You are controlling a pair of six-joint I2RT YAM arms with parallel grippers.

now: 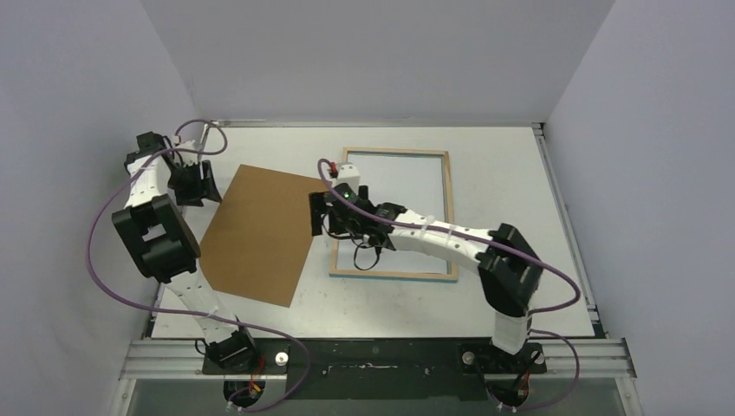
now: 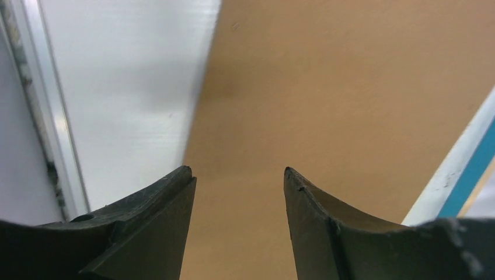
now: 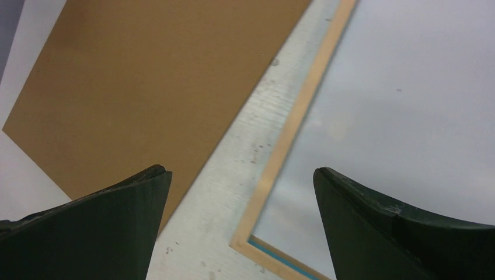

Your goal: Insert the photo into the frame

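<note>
White walls close in a white table (image 1: 520, 286) on 3 sides. The frame (image 1: 394, 152) lies flat on it with its light wooden side up. A thin blue line shows along one inner edge in the right wrist view. The surface inside its rails is pale and plain, and I cannot tell whether that is the back of the photo or only the pane, since no balloon print shows in any view.

Left of the frame lies a brown backing board (image 1: 260, 234), turned at an angle to it. A narrow strip of table shows between the board's edge and the frame's left rail (image 3: 290, 134).

The right gripper (image 1: 322, 215) hangs over the frame's left rail. Its 2 fingers are spread wide, with nothing between them (image 3: 242, 170) but the rail, the table and the board below.

The left gripper (image 1: 192, 184) is well to the left of the frame, over the board's far-left edge. Its fingers stand partly apart, and the gap (image 2: 236, 172) holds nothing. The board fills the view beneath them.
</note>
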